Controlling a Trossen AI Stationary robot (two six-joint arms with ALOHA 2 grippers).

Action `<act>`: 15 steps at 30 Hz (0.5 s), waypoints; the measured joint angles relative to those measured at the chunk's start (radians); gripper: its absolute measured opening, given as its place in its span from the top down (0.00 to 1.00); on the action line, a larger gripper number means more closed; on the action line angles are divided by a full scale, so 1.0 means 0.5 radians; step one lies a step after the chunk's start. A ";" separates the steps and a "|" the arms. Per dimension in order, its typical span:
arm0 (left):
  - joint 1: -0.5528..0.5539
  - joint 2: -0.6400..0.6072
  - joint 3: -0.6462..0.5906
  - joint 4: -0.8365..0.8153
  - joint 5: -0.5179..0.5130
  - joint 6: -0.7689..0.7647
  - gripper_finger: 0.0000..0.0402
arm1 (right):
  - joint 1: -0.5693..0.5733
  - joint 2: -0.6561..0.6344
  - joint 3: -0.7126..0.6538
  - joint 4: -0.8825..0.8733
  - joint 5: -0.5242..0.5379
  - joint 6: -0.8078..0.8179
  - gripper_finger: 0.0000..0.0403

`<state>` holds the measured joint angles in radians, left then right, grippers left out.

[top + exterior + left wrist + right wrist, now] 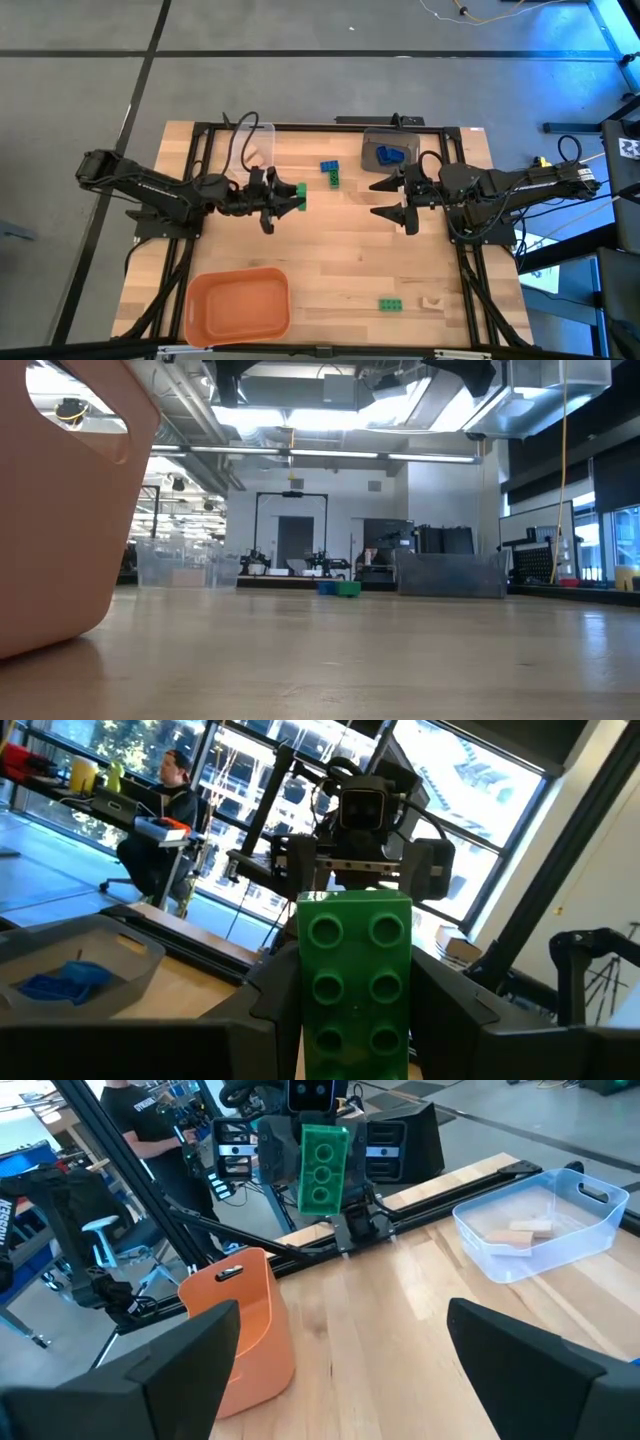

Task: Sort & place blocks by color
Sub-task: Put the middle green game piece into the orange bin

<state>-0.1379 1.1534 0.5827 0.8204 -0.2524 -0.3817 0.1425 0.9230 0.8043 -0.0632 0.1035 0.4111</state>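
Observation:
My left gripper point(288, 196) is over the table's middle left, shut on a green studded block point(298, 194). That block fills the left wrist view point(355, 975) and shows in the right wrist view point(323, 1162). My right gripper point(375, 199) hovers open to the block's right, facing it and touching nothing. A blue block point(329, 166) and a green block point(333, 179) lie together on the table farther back. Another green block point(391, 304) and a tan block point(432, 301) lie near the near edge. My left gripper pinches the green block by its two long side faces point(300, 990), one finger point(265, 995) on each side. The fingers come level from the table's left. The block stands on end with its studs facing the left arm, lifted clear of the table point(323, 1162).
A grey bin point(372, 143) with blue blocks sits at the far right. A clear bin point(590, 1230) holding tan blocks sits at the far left. An orange bin point(238, 305) stands at the near left. A person sits beyond the table point(165, 810).

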 joint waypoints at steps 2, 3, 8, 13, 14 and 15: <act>0.000 0.000 0.001 0.000 0.010 0.000 0.68 | 0.000 0.000 0.000 0.000 0.000 0.001 0.11; -0.001 0.000 0.001 0.000 0.010 0.000 0.68 | 0.000 0.000 0.000 0.000 0.000 0.005 0.11; 0.001 0.000 0.002 0.000 0.064 0.001 0.68 | 0.000 0.000 0.000 -0.001 0.000 0.062 0.11; 0.000 0.000 0.002 0.000 0.069 -0.001 0.68 | 0.000 0.000 0.000 -0.001 0.000 0.059 0.11; 0.001 0.000 0.002 0.000 0.069 0.000 0.68 | 0.000 0.000 0.000 -0.001 0.000 0.060 0.11; 0.001 0.000 0.002 0.000 0.069 0.000 0.68 | 0.000 0.000 0.000 -0.001 0.000 0.060 0.11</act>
<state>-0.1376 1.1534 0.5838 0.8204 -0.2180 -0.3817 0.1425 0.9230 0.8043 -0.0635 0.1036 0.4411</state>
